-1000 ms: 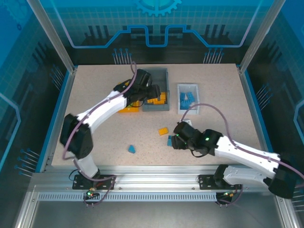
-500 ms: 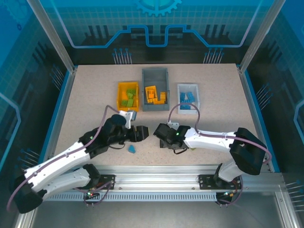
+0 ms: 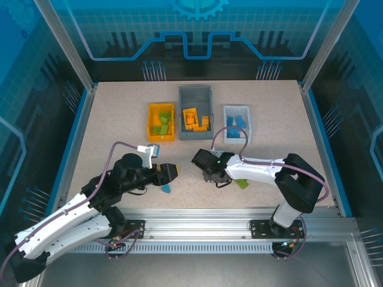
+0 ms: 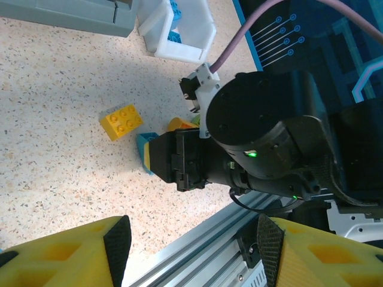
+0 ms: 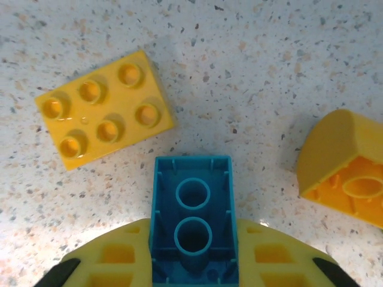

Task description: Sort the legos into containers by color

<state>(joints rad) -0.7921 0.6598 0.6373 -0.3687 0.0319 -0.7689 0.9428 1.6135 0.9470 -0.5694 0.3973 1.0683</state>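
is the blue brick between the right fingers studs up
No, the blue brick shows its hollow underside with two round tubes facing the camera.

A speckled sandy table is sitting inside see-through blue walls. Silver posts are standing at the back corners. A grey metal rail is running along the near edge. Blue lines and a gear shape are showing on the back wall. Even light is falling on the table.

Left gripper high over the table near its middle, jaws apart and empty, right gripper nearby, jaws clamped on blue brick
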